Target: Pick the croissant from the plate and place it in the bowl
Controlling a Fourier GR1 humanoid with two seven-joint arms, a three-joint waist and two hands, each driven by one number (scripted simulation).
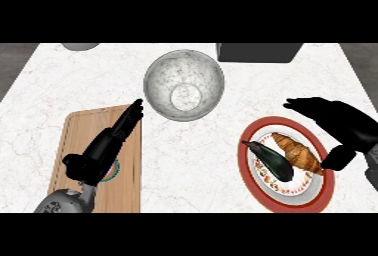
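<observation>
The right hand (341, 126) is hanging wide open over the three o'clock edge of the red-rimmed plate (258, 129), holding nothing. The croissant (297, 151) is lying on that plate, just beside a dark eggplant (270, 159). The marbled bowl (184, 85) is sitting at eleven o'clock from the plate. The left hand (105, 148) is resting straight-fingered above a wooden cutting board (74, 140), fingertips (136, 107) nearing the bowl.
</observation>
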